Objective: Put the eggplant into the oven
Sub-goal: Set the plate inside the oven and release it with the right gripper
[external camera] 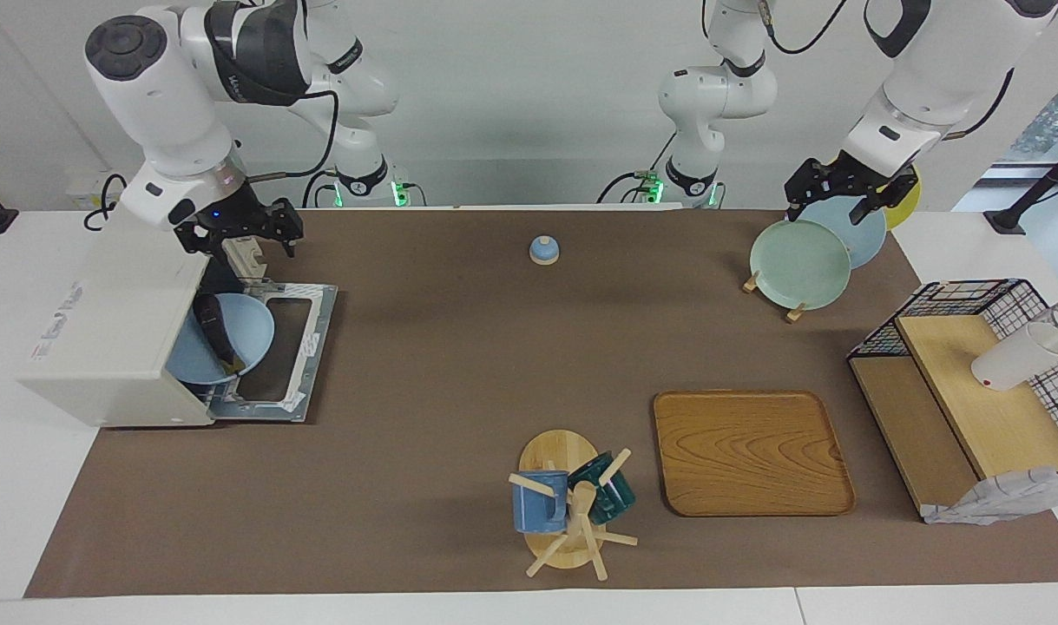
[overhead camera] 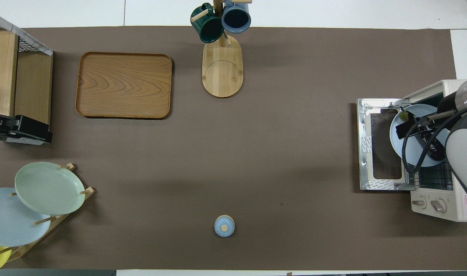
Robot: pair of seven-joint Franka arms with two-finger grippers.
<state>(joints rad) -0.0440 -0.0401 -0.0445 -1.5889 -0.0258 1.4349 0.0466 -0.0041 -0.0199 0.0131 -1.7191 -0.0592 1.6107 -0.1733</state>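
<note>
The cream-white oven stands at the right arm's end of the table with its door folded down flat. A light blue plate sits half inside the oven, over the door's hinge edge. The dark eggplant lies on that plate. In the overhead view the eggplant is partly covered by the arm and cable, on the plate in the oven. My right gripper hangs open just above the eggplant and holds nothing. It also shows in the overhead view. My left gripper waits, open and empty, near the plate rack.
A rack with green, blue and yellow plates stands near the left arm. Also on the table are a small blue lid, a wooden tray, a mug tree with two mugs, and a wire-and-wood shelf at the left arm's end.
</note>
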